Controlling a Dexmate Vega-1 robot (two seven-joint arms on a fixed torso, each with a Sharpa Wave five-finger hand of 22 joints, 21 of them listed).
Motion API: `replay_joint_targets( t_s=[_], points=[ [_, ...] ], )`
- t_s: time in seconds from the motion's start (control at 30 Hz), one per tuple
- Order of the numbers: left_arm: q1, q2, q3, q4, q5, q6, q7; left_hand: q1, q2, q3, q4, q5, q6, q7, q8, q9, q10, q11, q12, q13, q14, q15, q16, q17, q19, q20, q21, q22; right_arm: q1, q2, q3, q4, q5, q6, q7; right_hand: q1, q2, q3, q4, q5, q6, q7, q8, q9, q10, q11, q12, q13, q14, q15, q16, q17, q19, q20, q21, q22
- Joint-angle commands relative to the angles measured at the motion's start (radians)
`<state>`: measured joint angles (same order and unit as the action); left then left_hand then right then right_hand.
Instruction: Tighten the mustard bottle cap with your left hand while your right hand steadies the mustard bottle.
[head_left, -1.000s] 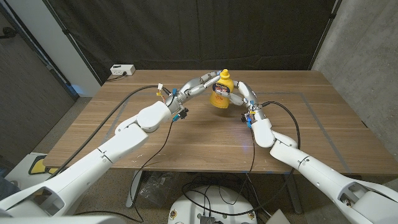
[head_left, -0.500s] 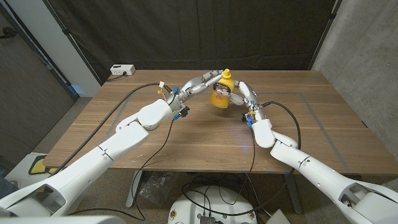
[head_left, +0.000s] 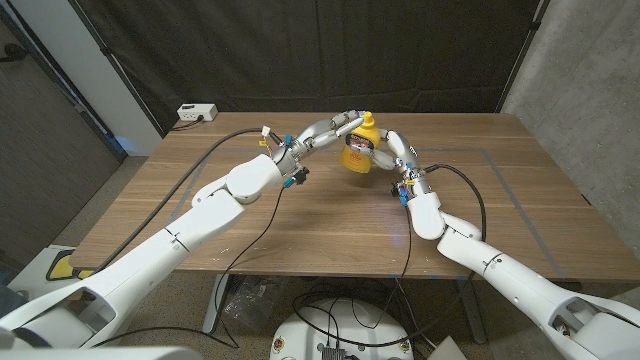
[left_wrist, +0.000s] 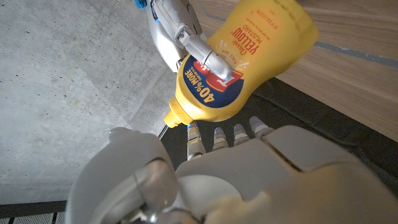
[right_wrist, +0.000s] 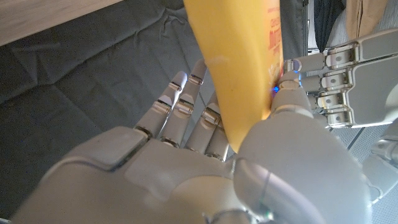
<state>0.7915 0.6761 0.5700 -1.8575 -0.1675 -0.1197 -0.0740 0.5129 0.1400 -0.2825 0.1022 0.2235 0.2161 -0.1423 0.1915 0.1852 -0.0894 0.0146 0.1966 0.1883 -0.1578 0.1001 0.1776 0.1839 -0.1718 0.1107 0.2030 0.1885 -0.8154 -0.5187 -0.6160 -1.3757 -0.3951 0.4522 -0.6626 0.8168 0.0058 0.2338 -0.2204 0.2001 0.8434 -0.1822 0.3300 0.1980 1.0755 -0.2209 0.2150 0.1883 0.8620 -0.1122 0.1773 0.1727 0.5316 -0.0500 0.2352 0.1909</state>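
Note:
The yellow mustard bottle (head_left: 357, 152) is held up above the table's middle, its cap (head_left: 366, 119) on top. My right hand (head_left: 387, 150) grips the bottle's body from the right; the right wrist view shows the body (right_wrist: 239, 74) between its thumb and fingers (right_wrist: 186, 102). My left hand (head_left: 339, 125) reaches in from the left at cap height. In the left wrist view its fingertips (left_wrist: 217, 134) lie right beside the cap (left_wrist: 176, 117) of the tilted-looking bottle (left_wrist: 242, 62). They are not closed on the cap. The left hand's fingers (right_wrist: 342, 81) touch the bottle's upper part.
A white power strip (head_left: 197, 113) lies at the table's (head_left: 330, 225) far left corner. Black cables run from both wrists across the near tabletop. A dark curtain hangs behind the table, and a concrete wall stands to the right.
My left hand has crept right and closed in on the cap. The right hand has kept its hold on the bottle, which has shifted slightly.

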Motion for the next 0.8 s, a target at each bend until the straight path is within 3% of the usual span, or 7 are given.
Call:
replay_joint_targets(
  t_s=[0.03, 0.33, 0.43, 0.57, 0.8],
  points=[
    [-0.032, -0.023, 0.021, 0.023, 0.01, -0.013, -0.019, -0.005, 0.001, 0.001, 0.004, 0.002, 0.005, 0.008, 0.006, 0.003, -0.002, 0.002, 0.004, 0.005, -0.008, -0.002, 0.007, 0.002, -0.119, 0.007, 0.002, 0.002, -0.014, -0.012, 0.015, -0.01, -0.005, 0.005, -0.02, 0.135, 0.123, 0.068, 0.059, 0.003, 0.048, -0.037, 0.004, 0.004, 0.012, -0.003, 0.004, 0.003, 0.006, -0.097, 0.0, 0.0, 0.007, -0.064, -0.003, 0.001],
    [-0.06, -0.044, 0.04, 0.045, 0.013, -0.014, -0.039, -0.005, 0.001, 0.001, 0.005, 0.002, 0.005, 0.008, 0.005, 0.003, -0.001, 0.005, 0.005, 0.005, -0.009, -0.001, 0.008, 0.002, -0.119, 0.007, 0.003, 0.002, -0.025, -0.022, 0.026, -0.026, -0.01, 0.003, -0.028, 0.14, 0.126, 0.072, 0.058, 0.001, 0.051, -0.036, 0.004, 0.005, 0.013, -0.003, 0.004, 0.004, 0.006, -0.096, 0.0, 0.0, 0.007, -0.065, -0.003, 0.001],
    [-0.07, -0.049, 0.047, 0.055, 0.011, -0.012, -0.051, -0.005, 0.001, 0.001, 0.005, 0.002, 0.007, 0.009, 0.006, 0.003, 0.002, 0.022, 0.007, 0.005, -0.008, -0.002, 0.008, 0.002, -0.12, 0.006, 0.003, 0.002, -0.03, -0.024, 0.03, -0.034, -0.015, 0.0, -0.033, 0.142, 0.126, 0.073, 0.058, 0.0, 0.051, -0.036, 0.004, 0.005, 0.013, -0.003, 0.004, 0.004, 0.006, -0.096, 0.0, 0.0, 0.007, -0.064, -0.003, 0.001],
    [-0.086, -0.055, 0.059, 0.066, 0.011, -0.006, -0.068, -0.005, 0.001, 0.001, 0.005, 0.002, 0.007, 0.011, 0.006, 0.003, 0.001, 0.027, 0.007, 0.005, -0.009, -0.001, 0.008, 0.002, -0.12, 0.006, 0.003, 0.002, -0.033, -0.029, 0.034, -0.04, -0.022, -0.005, -0.038, 0.145, 0.128, 0.075, 0.058, -0.001, 0.052, -0.036, 0.004, 0.005, 0.014, -0.003, 0.004, 0.004, 0.006, -0.097, 0.0, 0.0, 0.007, -0.065, -0.003, 0.002],
    [-0.117, -0.065, 0.077, 0.085, 0.013, -0.006, -0.1, -0.004, 0.001, 0.001, 0.006, 0.002, 0.011, 0.014, 0.007, 0.003, 0.0, 0.026, 0.007, 0.005, -0.01, 0.001, 0.008, 0.002, -0.122, 0.006, 0.003, 0.002, -0.04, -0.037, 0.038, -0.053, -0.033, -0.014, -0.044, 0.173, 0.138, 0.094, 0.052, -0.005, 0.057, -0.037, 0.003, 0.006, 0.017, -0.003, 0.004, 0.005, 0.004, -0.1, -0.001, 0.0, 0.005, -0.067, -0.004, 0.002]
  ],
)
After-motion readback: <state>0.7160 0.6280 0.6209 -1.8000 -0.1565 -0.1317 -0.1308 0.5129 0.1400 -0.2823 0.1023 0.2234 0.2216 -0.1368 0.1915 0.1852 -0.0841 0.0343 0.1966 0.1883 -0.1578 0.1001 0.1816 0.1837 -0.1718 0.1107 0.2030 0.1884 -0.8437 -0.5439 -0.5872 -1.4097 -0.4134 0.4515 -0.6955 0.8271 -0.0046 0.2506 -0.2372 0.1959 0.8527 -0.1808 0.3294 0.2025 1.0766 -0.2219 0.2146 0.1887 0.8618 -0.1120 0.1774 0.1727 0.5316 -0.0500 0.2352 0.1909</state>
